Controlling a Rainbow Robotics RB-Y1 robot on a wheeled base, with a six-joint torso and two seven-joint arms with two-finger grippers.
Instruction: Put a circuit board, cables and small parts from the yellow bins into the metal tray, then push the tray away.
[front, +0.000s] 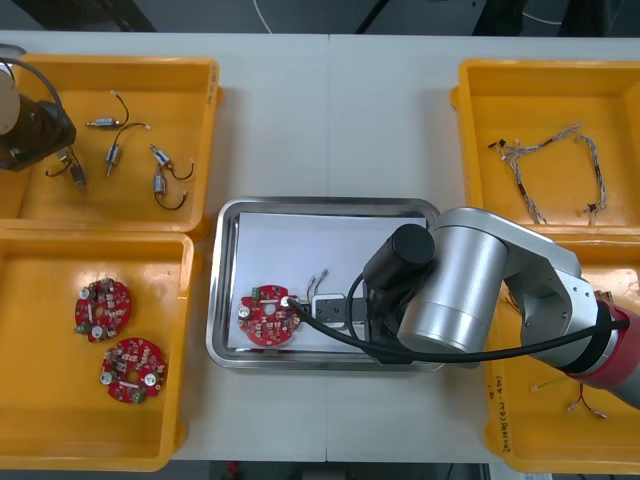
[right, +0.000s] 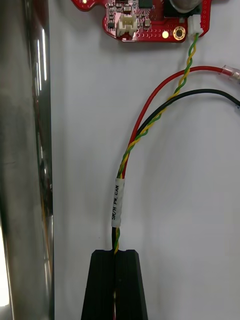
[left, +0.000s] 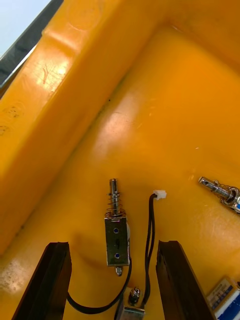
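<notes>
Round red circuit board (front: 268, 317) lies at eight o'clock in the white-lined metal tray (front: 225, 290). The right gripper (right: 118, 260) clenches a red, black and yellow cable bundle (right: 150, 120). The left gripper (left: 114, 244), released, straddles a small metal part (left: 116, 232) in the ten o'clock yellow bin (front: 190, 90).

The light table (front: 330, 120) lies under everything in the front view, its pale top showing from 12 o'clock down towards the centre and again at 6 o'clock. A thin seam (front: 328, 90) runs straight along that strip, splitting the top into two panels. Beyond the far edge, a dark floor (front: 180, 15) spans from 11 to 1 o'clock. On it, near 12 o'clock, a thin white cord (front: 260, 16) curves in a loop. Another pale cord (front: 545, 17) lies at about 1 o'clock. In the left wrist view a pale patch (left: 17, 20) is probably the same table top, with a dark band (left: 30, 42) running alongside it.
</notes>
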